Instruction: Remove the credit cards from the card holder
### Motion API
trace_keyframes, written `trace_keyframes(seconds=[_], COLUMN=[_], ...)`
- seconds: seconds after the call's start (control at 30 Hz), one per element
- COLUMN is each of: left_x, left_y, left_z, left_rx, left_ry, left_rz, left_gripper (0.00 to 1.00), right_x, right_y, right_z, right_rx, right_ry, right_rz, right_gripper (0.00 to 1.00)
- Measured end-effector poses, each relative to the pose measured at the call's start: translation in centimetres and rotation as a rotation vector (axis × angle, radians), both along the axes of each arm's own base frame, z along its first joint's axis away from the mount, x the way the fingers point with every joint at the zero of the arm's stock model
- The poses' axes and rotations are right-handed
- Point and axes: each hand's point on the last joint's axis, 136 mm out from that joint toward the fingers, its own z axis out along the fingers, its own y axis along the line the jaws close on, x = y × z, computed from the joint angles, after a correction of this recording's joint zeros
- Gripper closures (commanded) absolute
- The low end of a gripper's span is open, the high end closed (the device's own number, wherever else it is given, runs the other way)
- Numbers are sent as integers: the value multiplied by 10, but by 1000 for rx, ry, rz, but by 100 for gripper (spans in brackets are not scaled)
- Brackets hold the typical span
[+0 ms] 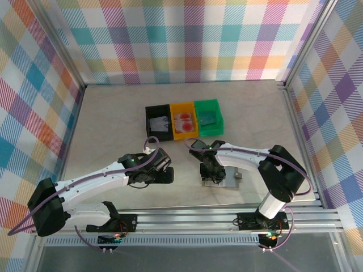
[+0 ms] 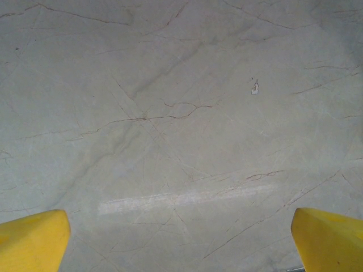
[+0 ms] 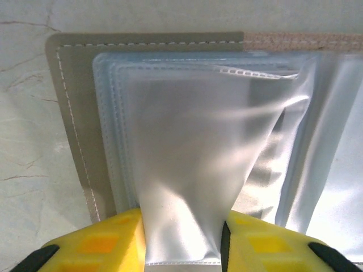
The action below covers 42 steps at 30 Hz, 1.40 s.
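Bright checked walls stand around a pale stone tabletop (image 1: 113, 124). At the back of it, 3 small bins sit side by side in a row. The black bin (image 1: 148, 122) has a grey-white card (image 1: 160, 122) in it. The yellow bin (image 1: 184, 134) has red cards (image 1: 183, 119) in it. The green bin (image 1: 211, 131) has a teal card (image 1: 207, 117) in it. So it looks like several credit cards are already out and sorted.

The card holder (image 1: 220, 181) lies open and flat on the tabletop, near the front and well apart from the bins. Its grey-brown cover is underneath and its see-through pockets face up. The pockets look pale and cloudy. I cannot tell if a card is hiding in any of them, so there may be 1 more to find, or the job may be almost done.

The right pincer (image 3: 182, 241) is right over the card holder. Its 2 yellow fingers (image 3: 96, 246) are part open around 1 plastic sleeve (image 3: 187, 141), which bunches up between them.

The left pincer (image 2: 181, 243) hangs over bare tabletop. It is as wide open as it goes, and it holds and touches nothing.
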Motion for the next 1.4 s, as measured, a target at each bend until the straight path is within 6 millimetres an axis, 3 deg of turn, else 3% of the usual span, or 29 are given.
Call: trace_keyframes(seconds=[0.4,1.0,1.27,1.4], left_x=[0,1,-4,-4], left_y=[-5,-18,-23,-37], left_z=[-5,-10,-34,-38], left_rx=[6,-21,29,22], left_ry=[5,12,75,99], left_rz=[-12,-1,30,35], left_gripper=[0,0,0,0], right_x=[-3,-8,-6,-7], right_y=[-1,41,52,50], right_z=[15,35,35,32], right_rx=[54,400,467,470], right_ry=[-19,-83,-104,-105], right_rz=[5,70,79,76], right_gripper=[67,67,68,69])
